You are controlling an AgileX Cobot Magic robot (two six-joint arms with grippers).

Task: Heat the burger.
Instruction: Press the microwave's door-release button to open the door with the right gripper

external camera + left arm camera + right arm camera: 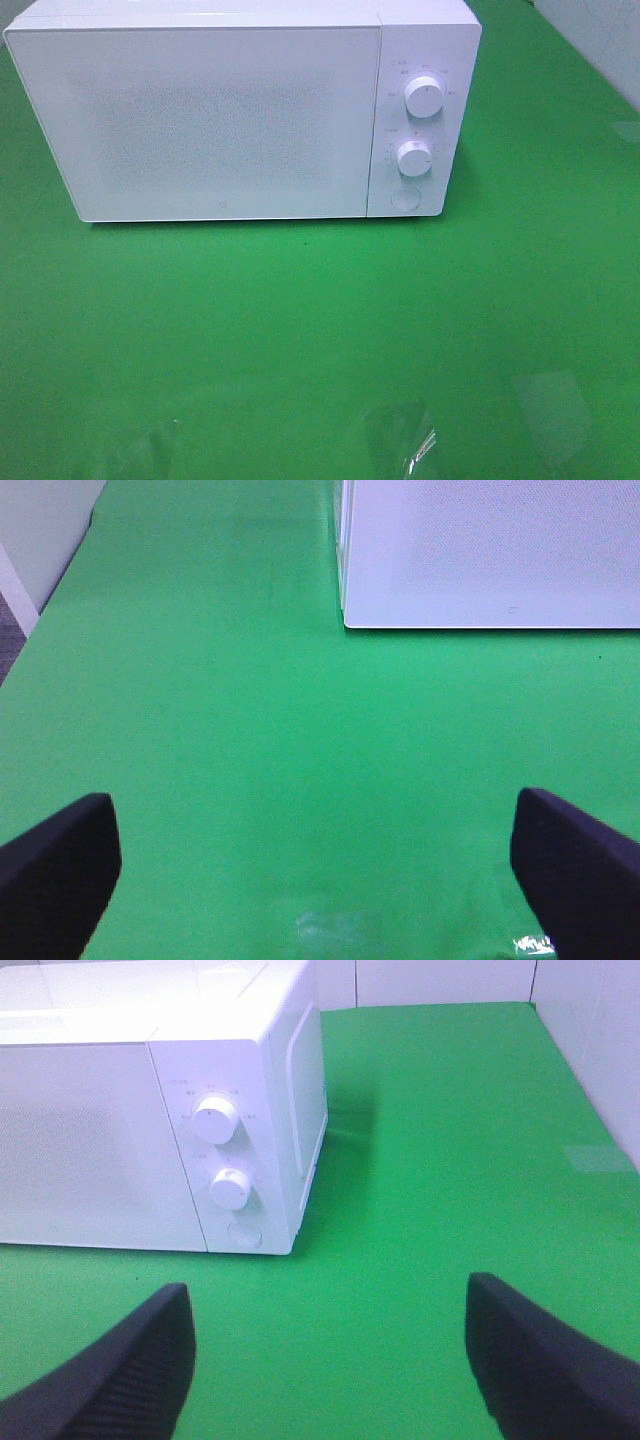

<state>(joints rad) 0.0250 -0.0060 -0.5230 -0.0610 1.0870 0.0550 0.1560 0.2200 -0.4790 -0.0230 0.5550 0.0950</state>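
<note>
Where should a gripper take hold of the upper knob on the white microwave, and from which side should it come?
Grip the upper knob by its round rim, coming straight from the front. It is a short cylinder standing out from the control panel of the microwave, so jaws on two opposite sides of the rim should hold it.

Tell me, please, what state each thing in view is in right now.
Microwave door: shut.
Upper knob: setting too small to read.
Lower knob: setting too small to read.
Left gripper: open, holding nothing.
Right gripper: open, holding nothing.
</note>
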